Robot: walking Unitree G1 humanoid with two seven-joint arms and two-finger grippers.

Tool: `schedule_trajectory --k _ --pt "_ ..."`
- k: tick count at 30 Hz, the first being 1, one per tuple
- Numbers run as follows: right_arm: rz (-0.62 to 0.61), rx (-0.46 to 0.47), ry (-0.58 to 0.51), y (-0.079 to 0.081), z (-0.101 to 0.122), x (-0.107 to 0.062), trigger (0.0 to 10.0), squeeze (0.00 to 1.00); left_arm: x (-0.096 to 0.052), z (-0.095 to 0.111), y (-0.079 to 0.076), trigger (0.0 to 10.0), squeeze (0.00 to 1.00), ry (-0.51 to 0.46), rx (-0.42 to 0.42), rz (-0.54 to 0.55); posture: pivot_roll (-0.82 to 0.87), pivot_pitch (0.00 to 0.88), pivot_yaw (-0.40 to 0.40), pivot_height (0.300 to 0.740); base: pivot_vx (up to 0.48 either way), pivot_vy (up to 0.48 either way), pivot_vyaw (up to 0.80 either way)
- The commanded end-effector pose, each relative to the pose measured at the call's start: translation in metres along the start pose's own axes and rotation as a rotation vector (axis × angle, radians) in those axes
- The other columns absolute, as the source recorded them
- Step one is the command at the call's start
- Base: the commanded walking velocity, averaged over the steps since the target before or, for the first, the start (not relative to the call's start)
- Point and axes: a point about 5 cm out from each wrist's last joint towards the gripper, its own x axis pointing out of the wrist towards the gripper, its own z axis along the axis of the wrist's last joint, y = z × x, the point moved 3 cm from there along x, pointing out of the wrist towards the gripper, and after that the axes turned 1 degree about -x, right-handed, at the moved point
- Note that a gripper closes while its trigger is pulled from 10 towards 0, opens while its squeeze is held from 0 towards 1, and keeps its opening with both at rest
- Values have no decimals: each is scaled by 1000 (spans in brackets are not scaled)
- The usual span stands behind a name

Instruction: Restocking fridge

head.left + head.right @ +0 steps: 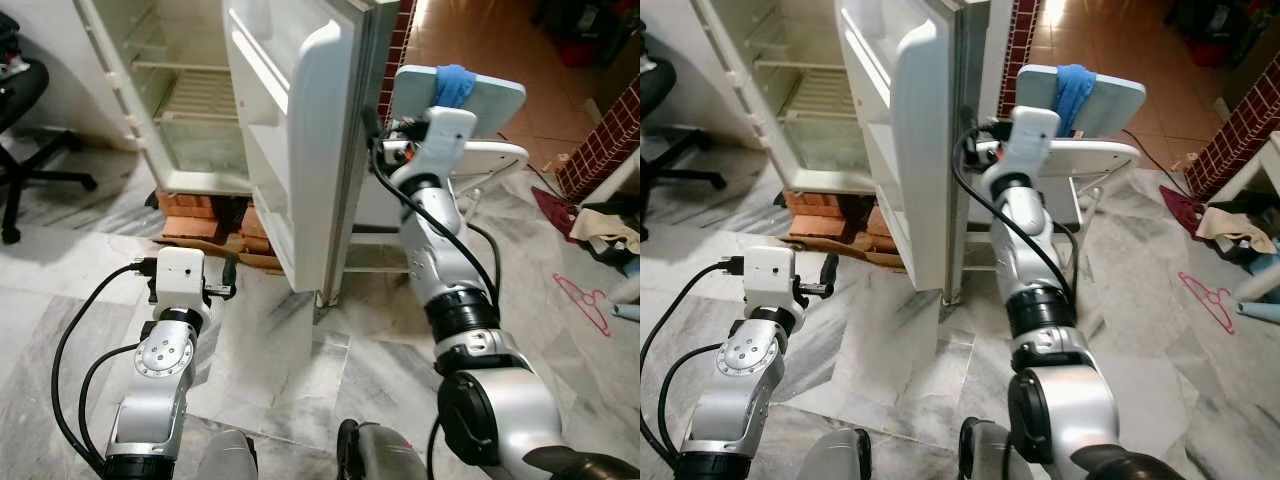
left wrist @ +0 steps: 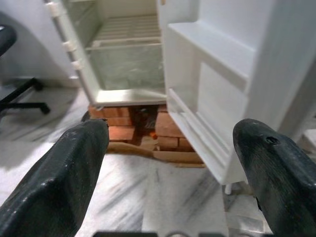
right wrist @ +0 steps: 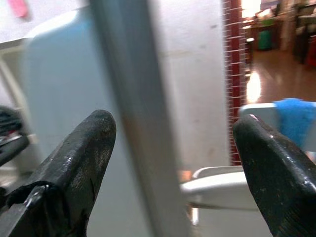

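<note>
Right wrist view shows the right gripper (image 3: pixel 173 143) spread wide around the edge of the fridge door (image 1: pixel 300 130); contact seems likely, though blur hides it. Push the door slowly outward. Left gripper (image 2: pixel 170 163), also open and empty, waits below the fridge (image 1: pixel 190 100).

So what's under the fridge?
The fridge stands on red bricks with a flattened sheet of cardboard beneath them on the marble floor. How far the bricks run back under it is hidden in shadow.

floor (image 1: pixel 300 370): marble | on it: bricks (image 1: pixel 190 215) under fridge (image 1: pixel 200 100); hanger (image 1: pixel 585 300)
</note>
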Motion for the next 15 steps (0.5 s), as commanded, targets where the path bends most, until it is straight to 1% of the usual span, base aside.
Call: schedule_trajectory --k 1,2,3,6,7,8,10,12,13,14,15 --pt "12 -6 -4 6 1 4 10000 0 -3 1 4 10000 0 3 -5 17 148 136 -37 740 0 0 0" --pt "12 -6 -4 6 1 4 10000 0 -3 1 4 10000 0 3 -5 17 148 136 -37 740 0 0 0" --pt "16 -17 -1 9 0 5 10000 0 -6 -1 9 10000 0 4 -1 26 156 140 -48 740 0 0 0" --pt "20 -19 6 11 -3 6 10000 0 -9 -3 13 10000 0 8 -2 35 157 141 -50 740 0 0 0" --pt "16 -34 14 11 -6 6 10000 0 -12 -5 15 10000 0 16 -4 42 161 143 -54 740 0 0 0" --pt "-4 -52 29 8 -11 5 10000 0 -14 -6 16 10000 0 21 -6 49 175 148 -62 740 0 0 0" --pt "-16 -57 40 7 -14 5 10000 0 -15 -6 16 10000 0 23 -9 52 181 149 -65 740 0 0 0" --pt "-18 -51 50 10 -17 6 10000 0 -15 -6 16 10000 0 24 -9 55 184 150 -65 740 0 0 0" --pt "-17 -43 56 13 -18 7 10000 0 -16 -7 16 10000 0 24 -9 56 186 149 -66 740 0 0 0" --pt "3 -20 58 21 -18 8 10000 0 -16 -7 16 10000 0 25 -8 59 191 150 -66 740 0 0 0" --pt "47 25 54 35 -16 9 10000 0 -17 -7 17 10000 0 26 -6 60 194 151 -66 740 0 0 0"
